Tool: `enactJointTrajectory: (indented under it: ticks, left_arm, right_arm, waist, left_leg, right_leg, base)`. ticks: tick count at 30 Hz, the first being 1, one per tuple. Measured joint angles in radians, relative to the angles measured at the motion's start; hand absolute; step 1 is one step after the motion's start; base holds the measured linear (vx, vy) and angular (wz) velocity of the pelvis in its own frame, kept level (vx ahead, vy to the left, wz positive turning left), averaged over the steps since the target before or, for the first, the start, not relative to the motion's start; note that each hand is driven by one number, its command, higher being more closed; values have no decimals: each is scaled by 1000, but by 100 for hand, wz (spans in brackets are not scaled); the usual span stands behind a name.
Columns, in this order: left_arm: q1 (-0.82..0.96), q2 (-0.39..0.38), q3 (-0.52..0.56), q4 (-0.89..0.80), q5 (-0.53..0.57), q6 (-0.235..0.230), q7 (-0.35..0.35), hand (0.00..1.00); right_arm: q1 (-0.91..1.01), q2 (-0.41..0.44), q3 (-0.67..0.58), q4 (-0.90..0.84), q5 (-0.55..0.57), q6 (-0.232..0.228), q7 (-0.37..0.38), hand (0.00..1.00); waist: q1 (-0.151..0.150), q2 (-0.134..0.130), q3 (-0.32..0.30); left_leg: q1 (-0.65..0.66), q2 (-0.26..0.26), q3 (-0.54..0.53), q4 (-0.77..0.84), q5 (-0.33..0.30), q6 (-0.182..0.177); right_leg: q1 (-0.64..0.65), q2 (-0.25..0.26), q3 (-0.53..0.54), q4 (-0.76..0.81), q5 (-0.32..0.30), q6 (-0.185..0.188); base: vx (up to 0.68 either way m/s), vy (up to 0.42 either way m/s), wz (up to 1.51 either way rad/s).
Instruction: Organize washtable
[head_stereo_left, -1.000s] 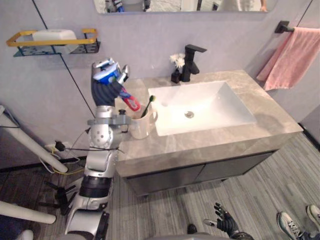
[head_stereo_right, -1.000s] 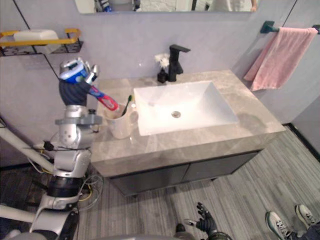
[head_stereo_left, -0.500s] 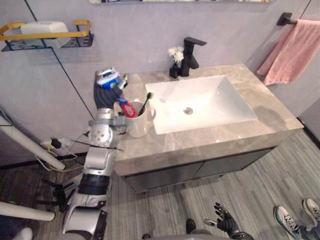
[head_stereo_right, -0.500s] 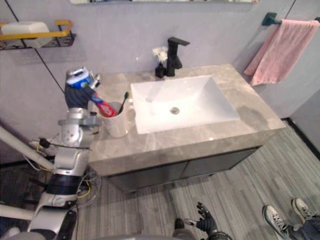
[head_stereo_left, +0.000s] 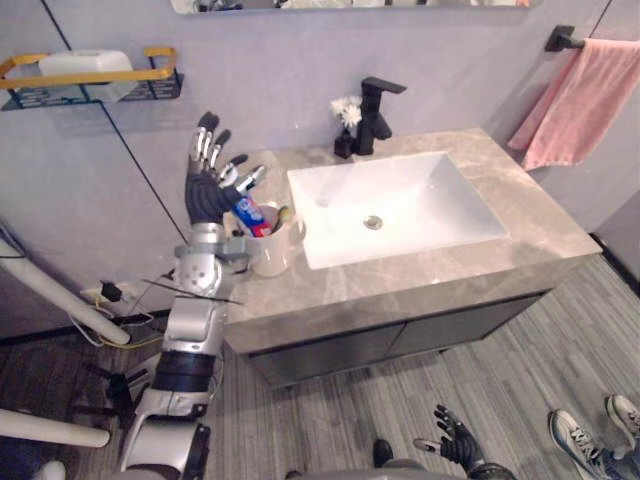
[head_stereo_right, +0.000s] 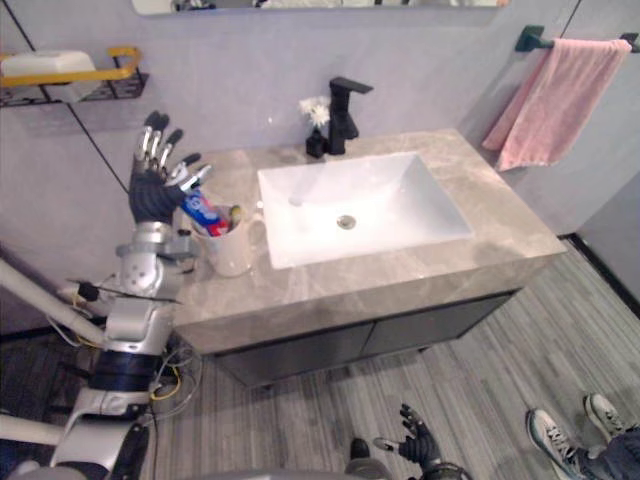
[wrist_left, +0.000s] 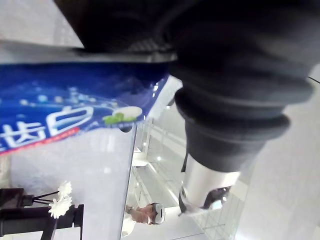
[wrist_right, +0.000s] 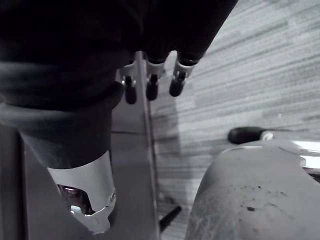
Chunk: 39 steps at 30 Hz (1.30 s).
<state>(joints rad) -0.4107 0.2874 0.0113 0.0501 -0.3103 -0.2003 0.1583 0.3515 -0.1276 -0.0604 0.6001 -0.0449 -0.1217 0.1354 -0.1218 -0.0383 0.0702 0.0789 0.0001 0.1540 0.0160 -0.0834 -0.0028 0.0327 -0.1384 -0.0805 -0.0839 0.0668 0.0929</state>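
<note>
My left hand (head_stereo_left: 205, 188) is spread in free air above the cup (head_stereo_left: 272, 252), the wall (head_stereo_left: 280, 70) just behind. The countertop (head_stereo_left: 400, 282) is bare along its front; the faucet (head_stereo_left: 375, 115) and flower vase (head_stereo_left: 347, 135) block the back edge.

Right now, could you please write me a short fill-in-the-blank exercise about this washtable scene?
The toothpaste tube stands in the ____ beside the sink.
The left hand, raised beside the tube, holds ____.
The hanging towel is ____.
By the faucet sits a vase of white ____.
Missing: cup, nothing, pink, flowers.
</note>
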Motion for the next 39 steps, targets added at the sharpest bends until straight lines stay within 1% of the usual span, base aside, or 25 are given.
enactJointTrajectory:
  ticks: [3,6,11,14,15,18,20,22,25,26,28,32,34,37,39]
  left_arm:
    - [0,-6,1,-46,0,0,0,0]
    - [1,-29,1,-127,-1,-4,0,0]
    - [54,-44,6,-245,-1,-26,-1,0]
    - [102,-74,35,-297,-3,-39,-3,0]
    - [123,-85,47,-319,-10,-46,-2,0]
    - [206,-95,75,-377,-25,-54,-2,0]
    - [266,-116,83,-404,-34,-58,-2,0]
    - [335,-146,84,-424,-47,-59,-4,0]
    - [414,-178,95,-453,-54,-59,-6,0]
    - [455,-193,105,-456,-55,-58,-11,100]
    - [490,-207,111,-456,-61,-56,-24,100]
    - [576,-243,100,-455,-78,-42,-43,100]
    - [625,-258,69,-449,-86,-32,-68,100]
    - [671,-276,37,-422,-92,-17,-89,100]
    - [682,-279,19,-389,-93,-4,-99,100]
  right_arm:
    - [0,0,0,0,-5,0,0,0]
    - [0,1,0,0,-5,0,0,0]
    - [1,1,0,1,-5,0,0,0]
    - [8,1,0,3,-5,0,1,0]
    - [10,1,0,4,-5,0,1,0]
    - [9,1,1,4,-5,0,1,0]
    - [10,2,2,5,-5,0,1,0]
    - [12,2,1,4,-5,0,1,0]
    - [13,4,1,3,-5,0,1,0]
    - [13,4,1,2,-5,0,1,0]
    - [16,5,1,1,-5,0,1,0]
    - [54,8,2,-35,-5,0,0,0]
    - [69,16,4,-38,-5,-1,0,0]
    - [74,21,22,-48,-5,-1,-1,0]
    - [80,24,33,-79,-5,-2,0,0]
  waist:
    - [1,0,0]
    - [2,0,0]
    - [4,9,4]
    - [20,17,7]
    - [26,19,7]
    - [29,24,7]
    - [34,25,6]
    - [50,24,6]
    - [53,24,6]
    - [54,24,6]
    - [56,23,6]
    - [73,21,3]
    - [82,13,-1]
    - [85,3,-8]
    - [87,1,-9]
  left_leg:
    - [-1,-1,-1,0,0,0]
    - [-1,-2,-4,0,0,0]
    - [3,-2,-8,1,0,0]
    - [5,-2,-10,2,0,0]
    - [4,-2,-14,2,0,0]
    - [5,-2,-18,2,1,0]
    - [4,-2,-19,1,1,1]
    - [5,-3,-20,-1,2,2]
    - [6,-4,-21,-4,3,3]
    - [11,-4,-23,-12,9,4]
    - [18,-4,-24,-20,12,4]
    - [36,-3,-27,-53,19,0]
    - [39,-2,-31,-60,21,-1]
    - [39,-2,-35,-62,26,2]
    - [39,-2,-33,-62,26,2]
  right_leg:
    - [4,-1,1,1,0,0]
    - [6,-1,1,3,0,0]
    - [8,-2,1,14,-2,1]
    - [8,-2,0,17,-3,2]
    - [8,-2,0,20,-3,2]
    - [8,-2,-2,28,-8,4]
    - [8,-3,-2,28,-8,4]
    - [8,-3,-4,28,-9,4]
    - [9,-3,-4,28,-9,4]
    - [11,-3,-6,28,-9,4]
    - [15,-3,-7,30,-13,6]
    - [15,-2,-15,54,-33,7]
    - [14,-3,-26,62,-41,9]
    - [15,-3,-29,62,-45,12]
    - [15,-3,-29,62,-45,12]
  base:
    - [0,0,0]
    - [-2,-4,1]
    - [-37,-17,1]
    - [-53,-19,1]
    - [-48,-23,6]
    - [-22,-11,5]
    - [0,0,0]
    - [0,0,0]
    - [-3,-6,1]
    - [-14,-21,4]
    - [-8,-10,2]
    - [-35,-24,4]
    - [-5,-24,7]
    - [7,-13,4]
    - [0,0,0]
